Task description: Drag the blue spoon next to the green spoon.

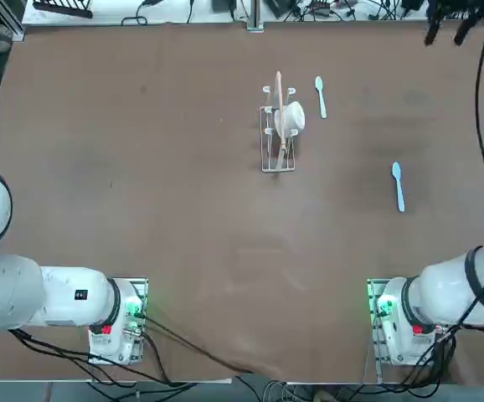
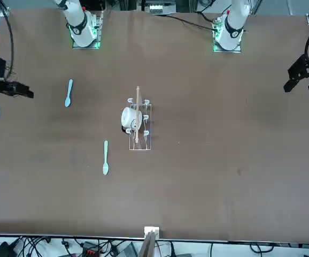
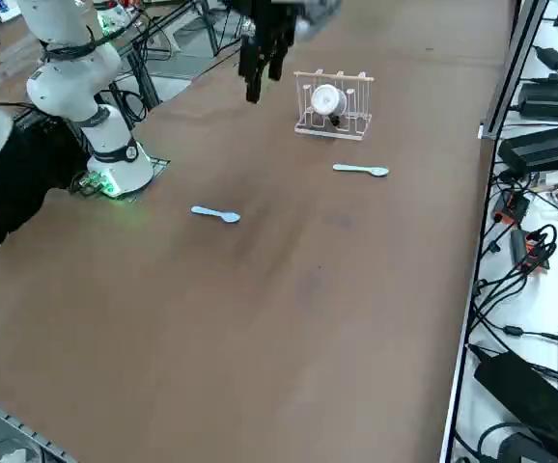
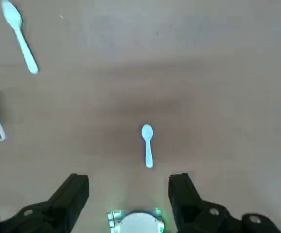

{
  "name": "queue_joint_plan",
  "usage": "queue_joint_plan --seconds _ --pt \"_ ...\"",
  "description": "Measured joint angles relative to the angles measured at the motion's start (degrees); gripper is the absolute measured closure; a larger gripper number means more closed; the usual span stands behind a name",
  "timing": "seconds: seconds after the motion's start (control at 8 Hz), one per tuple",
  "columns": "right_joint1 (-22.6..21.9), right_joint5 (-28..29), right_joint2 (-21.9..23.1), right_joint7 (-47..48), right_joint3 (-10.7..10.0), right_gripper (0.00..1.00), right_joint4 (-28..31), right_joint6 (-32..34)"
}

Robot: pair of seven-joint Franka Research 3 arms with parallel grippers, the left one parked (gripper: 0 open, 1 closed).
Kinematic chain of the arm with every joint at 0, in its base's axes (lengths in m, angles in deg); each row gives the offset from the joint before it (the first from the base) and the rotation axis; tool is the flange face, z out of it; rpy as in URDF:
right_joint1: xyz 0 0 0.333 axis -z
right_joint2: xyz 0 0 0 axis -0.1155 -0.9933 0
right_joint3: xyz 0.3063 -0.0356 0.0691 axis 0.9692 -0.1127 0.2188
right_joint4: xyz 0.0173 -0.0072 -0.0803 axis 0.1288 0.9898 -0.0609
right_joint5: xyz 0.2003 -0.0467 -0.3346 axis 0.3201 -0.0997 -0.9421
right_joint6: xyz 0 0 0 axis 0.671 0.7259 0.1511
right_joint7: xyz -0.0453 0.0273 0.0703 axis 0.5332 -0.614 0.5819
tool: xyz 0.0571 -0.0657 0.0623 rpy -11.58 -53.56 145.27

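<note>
Right gripper [image 4: 129, 187] hangs high above the worktop [image 1: 141, 209], pointing down, its 2 fingers [image 4: 72, 191] spread wide with nothing between them. It is also seen in the right side view as a dark shape to the left of the rack.

Blue spoon [image 4: 147, 144]: lies flat on the bare worktop almost directly below the gap between the fingers, slightly ahead of them. In the top view the blue spoon [image 1: 399, 185] sits on the right arm's side, well out from that arm's base, handle toward the base and bowl away. Its long axis therefore runs roughly near-to-far, across the line joining the 2 fingers. Judgement: the fingers could come straight down on the handle with little or no wrist turn.

Farther out: the wire rack [image 1: 279, 138] with a white cup [image 1: 290, 116] hung on it, mid-worktop.

Farthest: green spoon [image 1: 320, 95], just beside the rack on its right-arm side, long axis roughly parallel to the blue one. The 2 spoons are well apart. Judgement: the drag runs away from the base and inward toward the rack; nothing lies between the 2.
</note>
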Motion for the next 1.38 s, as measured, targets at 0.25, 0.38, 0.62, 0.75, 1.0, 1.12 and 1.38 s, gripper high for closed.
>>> queue_joint_plan --seconds 0.25,0.38,0.62,0.75,1.0,1.12,1.38 --pt "0.1 0.0 3.5 0.0 -0.1 0.0 13.9 -14.5" --pt "0.1 0.0 6.5 0.0 -0.1 0.0 23.4 -23.5" --pt "0.0 0.0 11.6 0.0 0.1 0.0 41.5 -39.0" --pt "0.0 0.0 12.8 0.0 0.1 0.0 47.8 -44.1" --pt "0.0 0.0 12.7 0.0 0.2 0.0 54.8 -52.1" --pt "0.1 0.0 12.0 0.0 0.1 0.0 57.1 -55.4" --pt "0.3 0.0 9.8 0.0 0.1 0.0 60.1 -59.8"
